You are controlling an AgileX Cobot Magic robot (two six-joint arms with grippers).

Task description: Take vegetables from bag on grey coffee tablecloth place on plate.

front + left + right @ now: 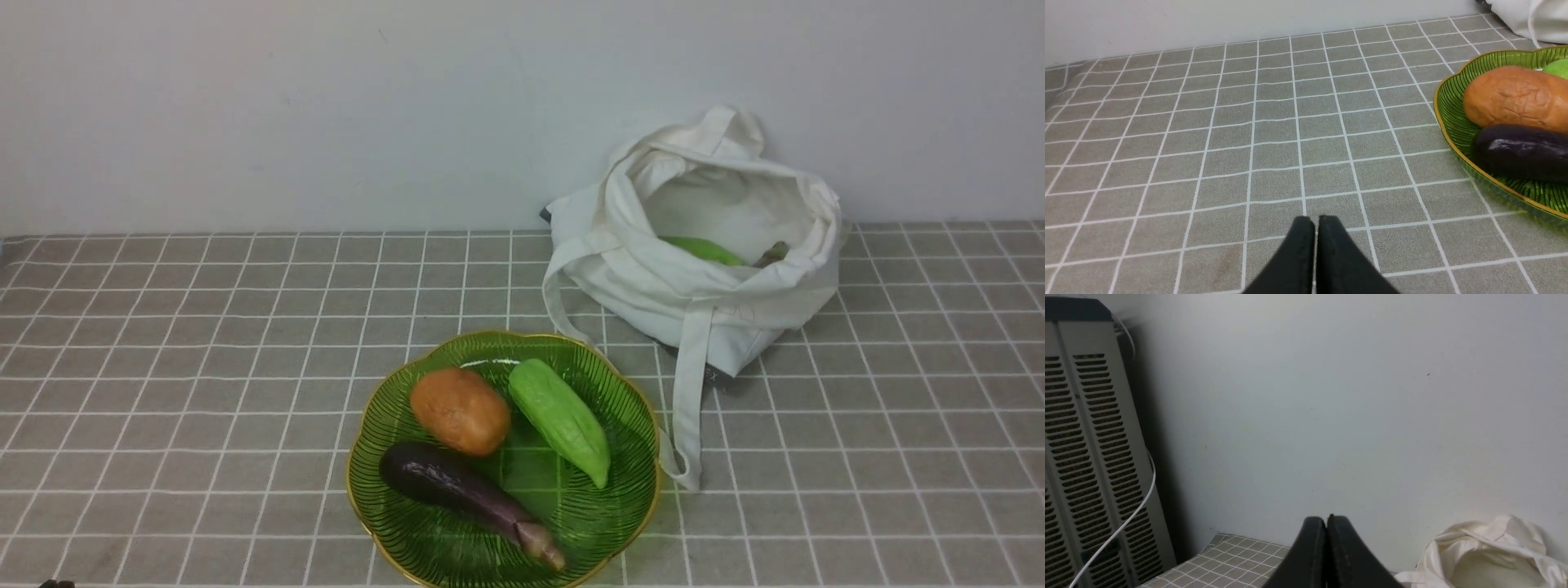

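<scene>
Pale plain wall (326, 106) at back; grey louvered cabinet (1081, 457) standing against it, white cable (1153, 475) trailing down cabinet front

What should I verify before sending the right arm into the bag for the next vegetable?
1. Bag mouth open: ok.
2. Green gourd visible inside the bag: ok.
3. Brownish item beside that gourd identified: cannot tell.
4. Right gripper open for grasping: not ok, shut.
5. Bare room on the plate: ok, near right side.
6. Left gripper apart from the plate: ok.
</scene>
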